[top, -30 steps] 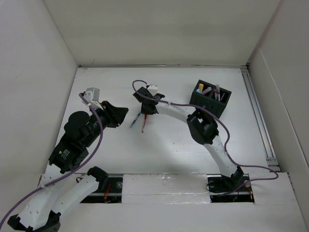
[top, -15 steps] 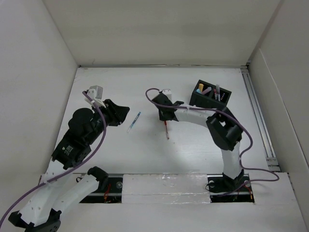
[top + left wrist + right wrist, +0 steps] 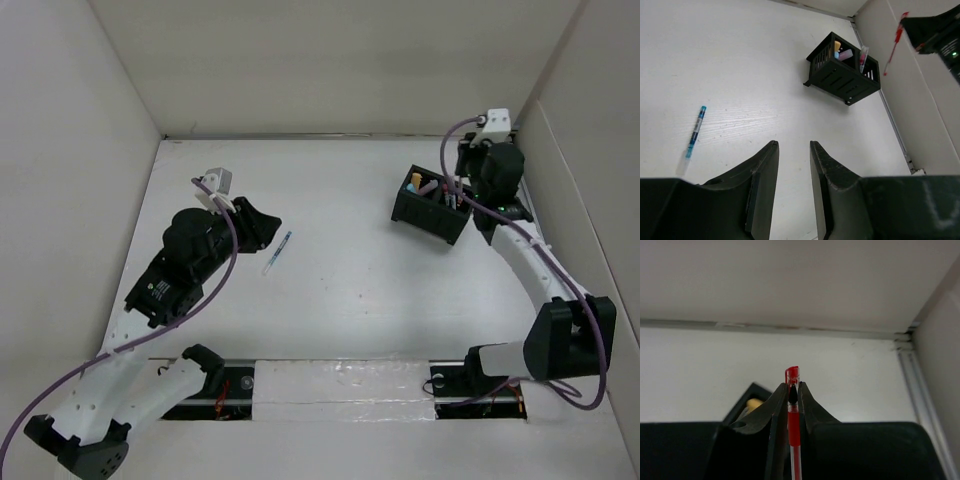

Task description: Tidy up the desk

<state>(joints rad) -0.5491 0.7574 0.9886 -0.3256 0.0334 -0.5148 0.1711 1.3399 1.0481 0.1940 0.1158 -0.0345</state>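
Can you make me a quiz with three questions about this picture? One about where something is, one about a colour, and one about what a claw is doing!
1. Where is the blue pen? A: on a chair. B: lying on the desk. C: in a claw.
2. The right claw holds something coloured: A: green. B: yellow. C: red.
3. The left claw is: A: empty. B: holding a pen. C: holding a cup.
Answers: 1 B, it lies flat on the white tabletop. 2 C, a red pen is pinched between its fingers. 3 A, nothing sits in the gap between its fingers.
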